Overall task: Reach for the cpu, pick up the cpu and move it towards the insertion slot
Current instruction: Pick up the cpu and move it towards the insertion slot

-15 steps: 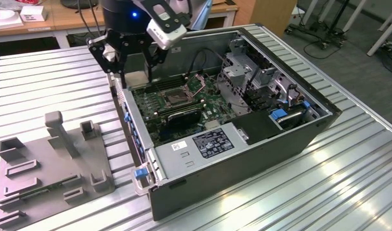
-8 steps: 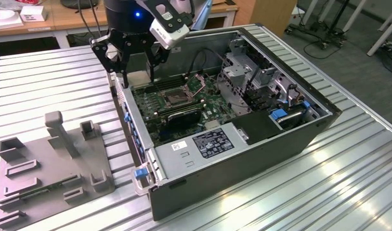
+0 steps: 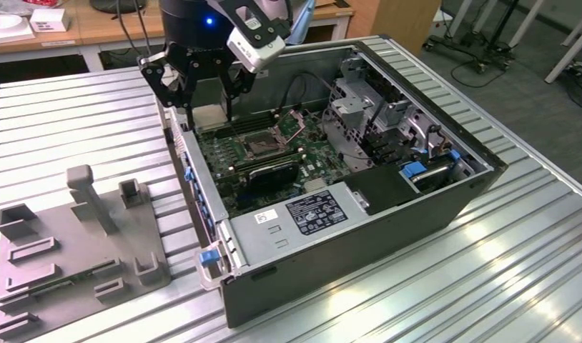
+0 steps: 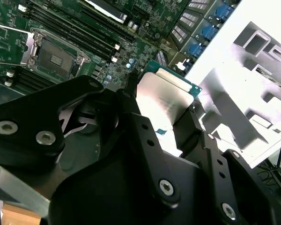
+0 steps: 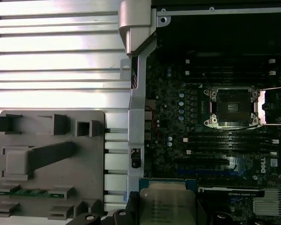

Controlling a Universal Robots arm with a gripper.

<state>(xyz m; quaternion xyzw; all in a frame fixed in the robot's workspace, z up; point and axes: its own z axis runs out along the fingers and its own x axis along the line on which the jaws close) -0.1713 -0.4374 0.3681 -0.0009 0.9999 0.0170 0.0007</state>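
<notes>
One chip is in play: we hold the cpu [image 4: 165, 101] between the black fingers [image 4: 189, 124] of our gripper [image 4: 157, 112], which are clamped on its opposite edges. In both wrist views its silvery face shows with a thin green rim.

In the exterior view our gripper [image 3: 207, 107] hangs over the far left corner of the open case [image 3: 367, 236], just inside its left wall, above the board [image 3: 262, 153]. The slot [image 3: 257, 142] lies nearer and to the right of the cpu, well apart from it; its dark centre and shiny frame are clear in the first wrist view [image 5: 232, 107], with the load plate swung open beside it.

To do this carry well, we judge that the chip should stay level and square to the slot frame, and travel high enough to pass the memory slots [image 5: 225, 70] and other board parts. The grip looks narrow, on the edges only, so a slow, smooth move seems wise; a jolt could tilt the chip.

The case holds the board, a drive cage [image 3: 372, 118] at the far right and a labelled power supply [image 3: 315, 211] at the near side. Outside it, on the table [image 3: 71, 121] to the left, sits the grey fixture [image 3: 76, 250], whose recesses hold a green memory stick [image 5: 30, 192] in the first wrist view.
</notes>
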